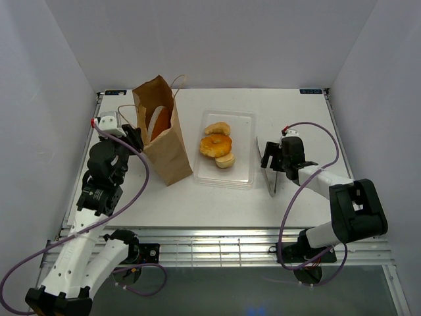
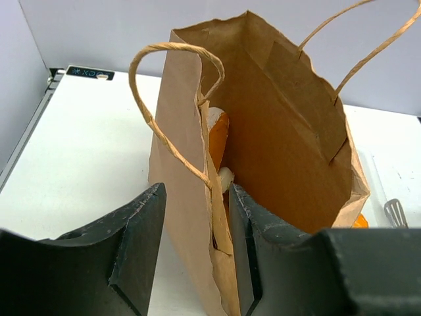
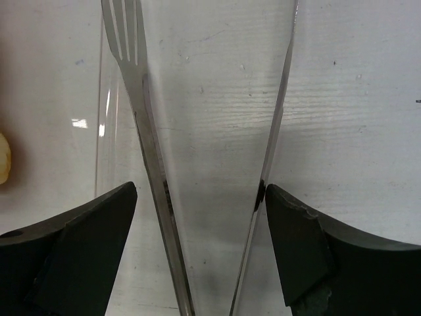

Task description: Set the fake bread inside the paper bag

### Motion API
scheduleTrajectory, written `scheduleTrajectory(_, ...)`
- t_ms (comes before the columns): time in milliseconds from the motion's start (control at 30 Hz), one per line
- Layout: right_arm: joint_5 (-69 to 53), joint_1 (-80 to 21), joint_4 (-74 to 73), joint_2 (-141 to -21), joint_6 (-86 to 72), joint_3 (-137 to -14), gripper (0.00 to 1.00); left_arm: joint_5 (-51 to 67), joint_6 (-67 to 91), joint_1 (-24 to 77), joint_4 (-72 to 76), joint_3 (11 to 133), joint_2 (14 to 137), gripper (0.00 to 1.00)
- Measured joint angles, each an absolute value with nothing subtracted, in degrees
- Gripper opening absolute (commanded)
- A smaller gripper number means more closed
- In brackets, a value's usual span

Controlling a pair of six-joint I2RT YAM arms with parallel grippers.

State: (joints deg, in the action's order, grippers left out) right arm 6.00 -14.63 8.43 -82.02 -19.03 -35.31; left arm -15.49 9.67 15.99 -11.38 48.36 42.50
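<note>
The brown paper bag (image 1: 164, 141) stands open at the left, with an orange bun (image 2: 218, 141) and a pale roll (image 2: 225, 178) inside. My left gripper (image 2: 197, 217) is open and is just outside the bag's near edge; it also shows in the top view (image 1: 136, 137). A golden bun (image 1: 217, 128), a crescent-shaped pastry (image 1: 216, 145) and a pale roll (image 1: 225, 160) lie in the clear tray (image 1: 247, 131). My right gripper (image 3: 200, 197) is open around the metal tongs (image 3: 148, 151), which lie on the table; its right finger touches one arm.
The tongs (image 1: 268, 172) lie just right of the tray, with the right gripper (image 1: 273, 158) over them. The tray's clear edge (image 3: 102, 131) runs beside the tongs. White walls enclose the table on three sides. Purple cables loop off both arms.
</note>
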Motion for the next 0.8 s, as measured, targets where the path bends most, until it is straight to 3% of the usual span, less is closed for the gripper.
scheduleTrajectory(100, 5.5, -14.6, 7.0, -81.4, -19.0, -36.4, 0.86, -15.5, 9.7, 16.0, -10.6, 47.9, 41.4, 0.54)
scheduleTrajectory(233, 4.5, -14.6, 3.7, -76.9, -18.8, -37.9, 0.98, -15.5, 9.8, 16.0, -9.3, 46.7, 38.4, 0.55)
scheduleTrajectory(333, 4.0, -14.6, 0.1, -72.3, -18.2, -41.2, 0.9, -16.0, 9.9, 16.0, -9.0, 46.5, 35.6, 0.55)
scheduleTrajectory(800, 5.8, -14.7, -11.7, -59.3, -18.0, -50.4, 0.9, -28.5, 15.1, 16.3, -20.9, 46.4, 25.1, 0.56)
